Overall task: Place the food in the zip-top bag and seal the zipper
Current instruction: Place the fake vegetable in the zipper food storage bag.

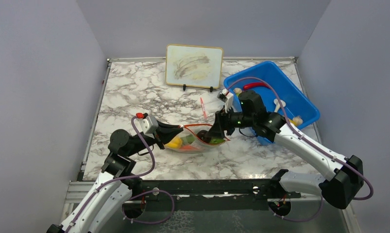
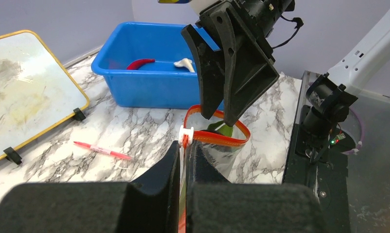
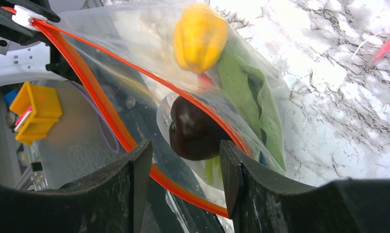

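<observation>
The clear zip-top bag [image 1: 193, 141] lies at the table's middle, its mouth gaping toward the right arm. My left gripper [image 2: 185, 150] is shut on the bag's edge, just behind the white slider [image 2: 186, 132] of the red-orange zipper [image 2: 222, 138]. Above the mouth my right gripper [image 3: 185, 148] stands open. Just past its fingertips a dark round piece [image 3: 195, 128] sits in the mouth, gripped by neither finger. A yellow pepper [image 3: 200, 36] and a green leafy pod [image 3: 251, 92] lie deeper in the bag.
At the back right stands a blue bin [image 1: 299, 104] holding a red chili [image 2: 140, 63] and a white mushroom [image 2: 184, 63]. A small whiteboard [image 1: 194, 65] is propped at the back. A red-and-white pen [image 1: 203, 108] lies between the board and the bag.
</observation>
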Motion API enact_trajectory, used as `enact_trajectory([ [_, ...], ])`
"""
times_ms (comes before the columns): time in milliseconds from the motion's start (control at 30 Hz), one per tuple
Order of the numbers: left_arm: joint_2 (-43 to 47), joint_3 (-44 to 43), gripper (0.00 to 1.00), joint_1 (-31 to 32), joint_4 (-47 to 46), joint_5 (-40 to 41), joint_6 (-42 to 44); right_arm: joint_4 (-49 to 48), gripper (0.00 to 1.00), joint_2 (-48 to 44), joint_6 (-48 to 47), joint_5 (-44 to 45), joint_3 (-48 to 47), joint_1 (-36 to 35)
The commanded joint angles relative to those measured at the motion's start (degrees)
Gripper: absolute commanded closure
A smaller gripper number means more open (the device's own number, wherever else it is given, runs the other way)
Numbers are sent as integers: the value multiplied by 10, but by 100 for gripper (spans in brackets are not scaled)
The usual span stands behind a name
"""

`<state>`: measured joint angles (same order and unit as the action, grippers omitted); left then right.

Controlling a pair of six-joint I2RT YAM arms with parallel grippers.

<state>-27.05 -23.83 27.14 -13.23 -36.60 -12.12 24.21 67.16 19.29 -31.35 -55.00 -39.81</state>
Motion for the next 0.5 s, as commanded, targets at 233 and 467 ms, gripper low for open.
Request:
enact_trajectory([
  [233,-4,6,100,3,-40,3,-23,-12,53,-1,21,-7,7,-5],
  [467,-6,13,100,3,-66,0,-50,-47,58,14,56,-17,18,-11],
])
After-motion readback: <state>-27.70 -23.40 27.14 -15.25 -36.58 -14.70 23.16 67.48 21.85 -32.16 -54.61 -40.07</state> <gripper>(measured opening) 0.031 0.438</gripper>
